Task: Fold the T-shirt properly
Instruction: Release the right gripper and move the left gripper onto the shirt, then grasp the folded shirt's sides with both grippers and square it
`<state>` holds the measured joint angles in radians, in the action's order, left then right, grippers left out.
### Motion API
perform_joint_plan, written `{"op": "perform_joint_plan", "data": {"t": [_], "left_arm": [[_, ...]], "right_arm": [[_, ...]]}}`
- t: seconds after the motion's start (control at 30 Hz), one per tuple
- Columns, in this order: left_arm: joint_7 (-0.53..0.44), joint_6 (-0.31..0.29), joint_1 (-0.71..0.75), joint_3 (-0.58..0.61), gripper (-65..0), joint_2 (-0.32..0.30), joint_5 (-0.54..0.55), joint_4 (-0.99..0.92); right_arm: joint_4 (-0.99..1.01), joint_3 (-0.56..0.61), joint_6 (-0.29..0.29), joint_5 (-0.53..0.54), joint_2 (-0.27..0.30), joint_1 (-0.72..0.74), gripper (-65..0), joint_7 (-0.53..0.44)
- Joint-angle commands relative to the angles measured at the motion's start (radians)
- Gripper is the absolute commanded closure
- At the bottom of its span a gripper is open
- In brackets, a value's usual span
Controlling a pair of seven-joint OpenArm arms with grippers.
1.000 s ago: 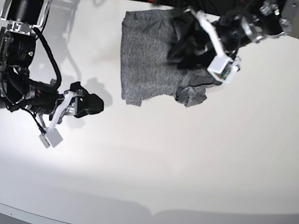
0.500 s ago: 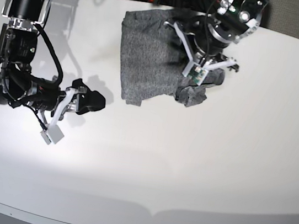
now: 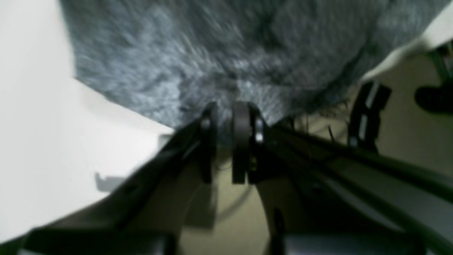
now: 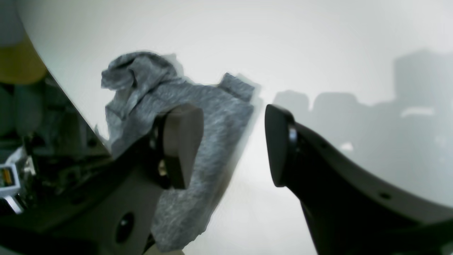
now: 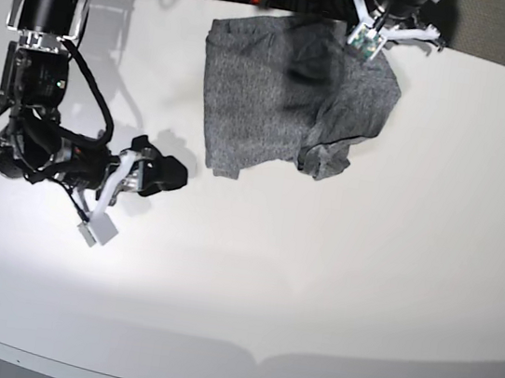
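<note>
My left end effector [image 3: 226,141] is empty above the T-shirt's far edge. My right end effector [image 4: 233,145] gapes empty beside it.

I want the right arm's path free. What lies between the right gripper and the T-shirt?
Only bare white table separates the right gripper from the T-shirt, as the base view shows.

Left pincer [image 5: 367,28] withdrew rearward, narrowing, uncovering T-shirt [image 5: 275,98].
</note>
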<state>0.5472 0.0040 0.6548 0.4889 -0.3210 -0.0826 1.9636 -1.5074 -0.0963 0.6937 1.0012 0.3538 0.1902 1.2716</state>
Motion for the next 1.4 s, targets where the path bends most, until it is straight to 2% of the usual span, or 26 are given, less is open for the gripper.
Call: {"op": "perform_joint_plan", "data": {"t": [0.0, 0.07, 0.13, 0.23, 0.33, 0.43, 0.67, 0.8, 1.07, 1.27, 1.37], "left_arm": [[-0.016, -0.039, 0.030, 0.004, -7.3, -0.001, 0.005, 0.024], [-0.031, -0.042, 0.042, 0.004, -7.3, 0.008, 0.005, 0.046], [-0.044, -0.043, 0.043, 0.004, -7.3, 0.010, 0.029, 0.077], [-0.092, -0.066, 0.036, 0.004, -4.7, 0.011, 0.088, 0.106], [-0.112, -0.086, 0.010, 0.004, -0.5, 0.011, 0.172, 0.105], [-0.111, -0.092, -0.029, 0.004, 0.0, 0.010, 0.228, 0.104], [-0.082, -0.091, -0.146, 0.004, 0.0, 0.010, 0.275, 0.034], [-0.060, -0.090, -0.217, 0.004, 0.0, 0.010, 0.275, -0.090], [-0.058, -0.091, -0.350, 0.003, 0.0, 0.007, 0.283, -0.338], [-0.076, -0.091, -0.493, -0.051, 0.0, -0.029, 0.282, -0.528], [-0.106, -0.092, -0.564, -0.082, 0.0, -0.050, 0.286, -0.599]], "right_arm": [[-0.016, 0.016, 0.004, 0.012, -0.003, 0.023, -30.8, -0.024], [-0.016, 0.063, 0.004, -0.026, -0.024, 0.023, -26.2, -0.053], [-0.016, 0.106, 0.004, -0.080, -0.054, 0.024, -18.9, -0.099], [-0.016, 0.161, 0.004, -0.188, -0.101, 0.026, 0.0, -0.196], [-0.016, 0.212, 0.004, -0.330, -0.138, 0.026, 0.0, -0.294], [-0.016, 0.262, 0.004, -0.461, -0.156, 0.026, 0.0, -0.355], [-0.013, 0.305, 0.004, -0.578, -0.163, 0.025, 0.0, -0.336], [-0.013, 0.305, 0.004, -0.572, -0.157, 0.022, 0.0, -0.257], [-0.013, 0.305, 0.004, -0.573, -0.154, -0.043, 0.0, -0.226], [-0.014, 0.304, 0.004, -0.570, -0.143, -0.078, 0.0, -0.194], [-0.019, 0.304, 0.004, -0.492, -0.144, -0.100, 0.0, -0.180]]}}
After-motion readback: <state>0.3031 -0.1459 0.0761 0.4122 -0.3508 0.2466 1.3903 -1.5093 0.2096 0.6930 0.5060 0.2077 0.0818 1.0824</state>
